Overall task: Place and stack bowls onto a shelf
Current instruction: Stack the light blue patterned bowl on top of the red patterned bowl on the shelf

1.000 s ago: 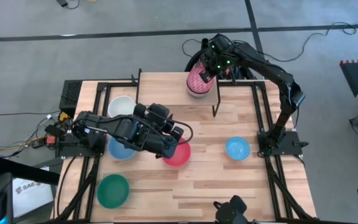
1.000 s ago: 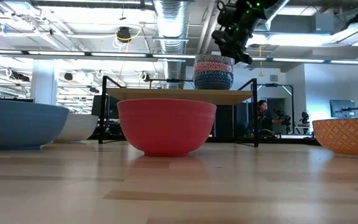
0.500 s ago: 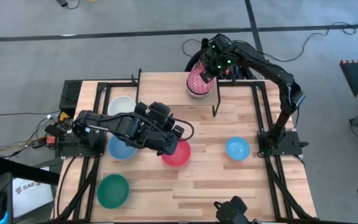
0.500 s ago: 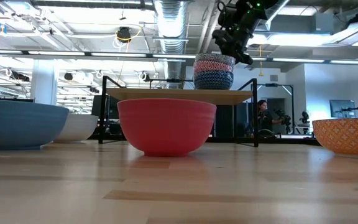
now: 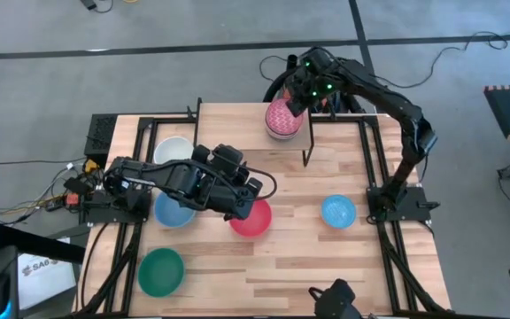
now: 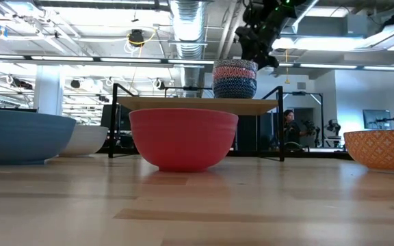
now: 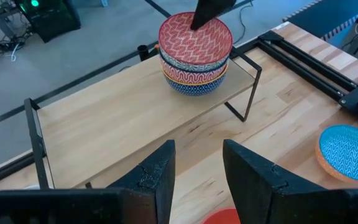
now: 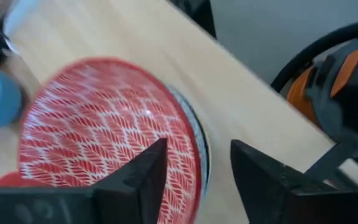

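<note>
Pale wood runs under everything: the shelf (image 5: 237, 120) spans the desk (image 5: 326, 257) at its twelve o'clock edge, and a stack of patterned bowls (image 5: 282, 118) sits at the shelf's right end, close to the board's far edge, pink patterned bowl (image 7: 195, 37) on top. My right pincer (image 5: 301, 90) hangs just above that stack's rim, fingers parted, holding nothing. My left pincer (image 5: 242, 202) hovers near the desk's centre at the twelve o'clock side of the red bowl (image 5: 251, 218), its fingers (image 7: 156, 177) spread around empty air. The shelf's left and middle stretches are bare board, open room. A light blue bowl (image 5: 338, 211) sits at three o'clock, a green one (image 5: 161, 270) at seven o'clock, a white one (image 5: 173, 150) just left of the shelf. Another light blue bowl (image 5: 171, 211) is partly covered by my left arm. I can read a few letters on a white box left of the desk. How many bowls the stack holds is hard to tell.
</note>
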